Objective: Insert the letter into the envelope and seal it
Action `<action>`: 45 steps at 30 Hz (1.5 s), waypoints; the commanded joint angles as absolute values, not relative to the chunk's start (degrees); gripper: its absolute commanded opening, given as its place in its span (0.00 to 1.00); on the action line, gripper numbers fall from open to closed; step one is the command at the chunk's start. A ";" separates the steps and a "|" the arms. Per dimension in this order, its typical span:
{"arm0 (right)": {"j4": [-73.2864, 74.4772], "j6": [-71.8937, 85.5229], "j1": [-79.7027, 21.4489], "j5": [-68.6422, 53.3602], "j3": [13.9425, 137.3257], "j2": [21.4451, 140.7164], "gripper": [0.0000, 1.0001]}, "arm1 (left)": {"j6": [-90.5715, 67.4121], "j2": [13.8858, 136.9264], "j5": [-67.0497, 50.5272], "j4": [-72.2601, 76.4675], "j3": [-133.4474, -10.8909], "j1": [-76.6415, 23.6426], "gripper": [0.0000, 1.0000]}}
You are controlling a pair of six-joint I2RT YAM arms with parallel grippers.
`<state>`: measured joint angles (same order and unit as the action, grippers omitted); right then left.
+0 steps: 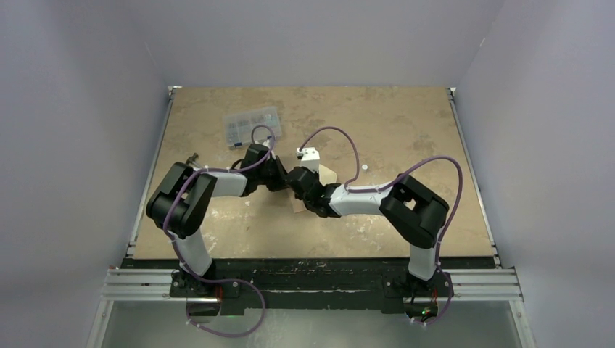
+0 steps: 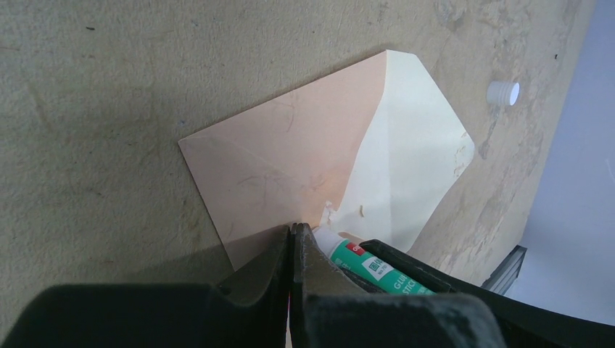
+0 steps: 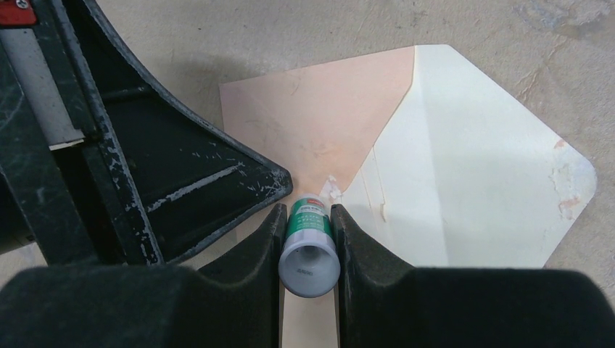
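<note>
Jaws on the right arm clamp a green-and-white glue stick (image 3: 310,243), its tip at the flap fold of the small salmon-pink paper envelope (image 3: 319,123). Jaws on the left arm, closed tight and empty, sit just beside it; the envelope lies flat, flap open, on the tan bench (image 3: 217,36).

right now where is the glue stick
In the right wrist view the glue stick is clamped in the right tool, its tip on the envelope at the base of its open cream flap, with the shut left tool beside it.
</note>
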<state>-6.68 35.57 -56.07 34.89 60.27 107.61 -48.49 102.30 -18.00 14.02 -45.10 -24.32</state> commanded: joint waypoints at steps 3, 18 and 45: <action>-2.54 33.44 -55.55 30.13 58.33 105.64 0.00 | -49.24 102.96 -16.70 10.53 -43.89 -23.33 0.00; 5.39 33.41 -53.97 34.01 68.21 115.10 0.00 | -46.70 103.01 -14.59 7.87 -44.39 -22.94 0.00; 11.97 33.99 -52.56 34.69 72.32 117.17 0.00 | -46.45 105.68 -14.09 6.40 -47.08 -22.76 0.00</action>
<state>3.68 32.40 -53.63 32.53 72.47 113.84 -48.88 102.54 -17.17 12.43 -46.09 -22.98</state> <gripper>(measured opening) 0.266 0.002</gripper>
